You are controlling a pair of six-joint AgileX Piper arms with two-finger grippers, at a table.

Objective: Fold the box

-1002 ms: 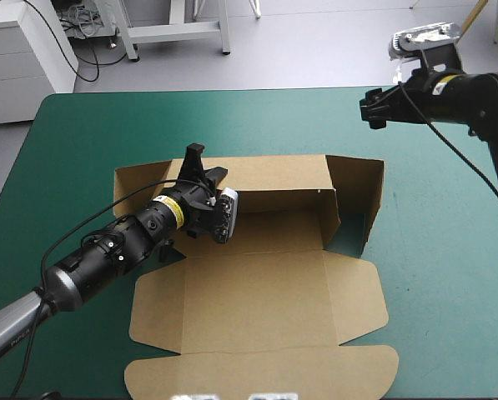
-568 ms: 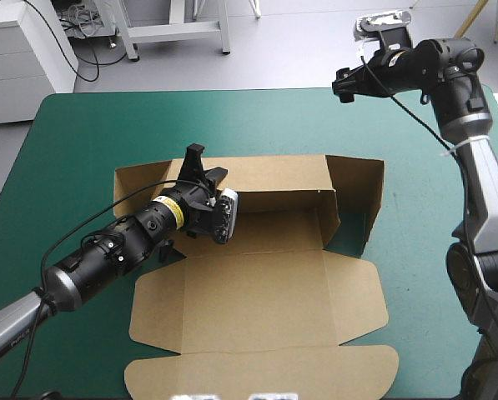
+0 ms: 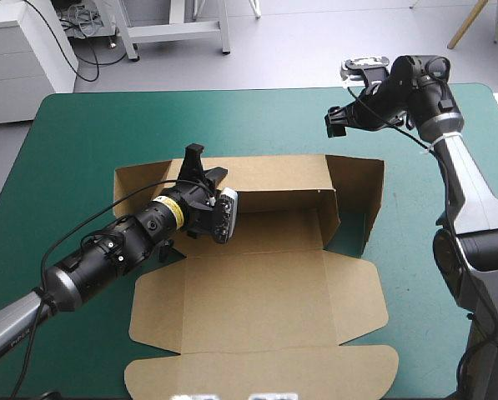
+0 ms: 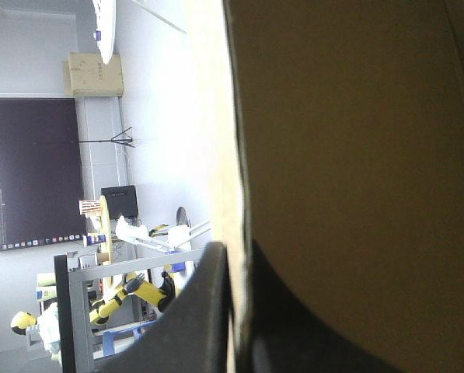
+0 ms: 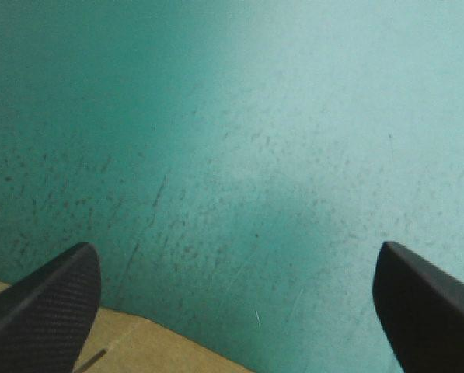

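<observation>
The brown box [image 3: 257, 292] lies open mid-table, its base and lid flat and its back wall [image 3: 274, 175] raised. A side flap [image 3: 357, 187] stands up at the right end. My left gripper [image 3: 200, 167] is shut on the left part of the back wall's top edge. In the left wrist view the board [image 4: 356, 155] passes edge-on between the gripper [image 4: 235, 311]. My right gripper [image 3: 336, 125] hovers beyond the box's far right corner, open. Its own view shows the gripper [image 5: 235, 256] empty over the cover [image 5: 255, 116], with a strip of board [image 5: 162, 350] below.
The lid's rounded flap [image 3: 257, 371] reaches close to the table's front edge. My right arm [image 3: 461, 183] runs along the right side of the table. Bare teal-green cover [image 3: 82, 142] lies left of and behind the box.
My right gripper has swung left and lower, from above the far right of the table toward the box's far right corner. The left gripper and the box have not moved.
</observation>
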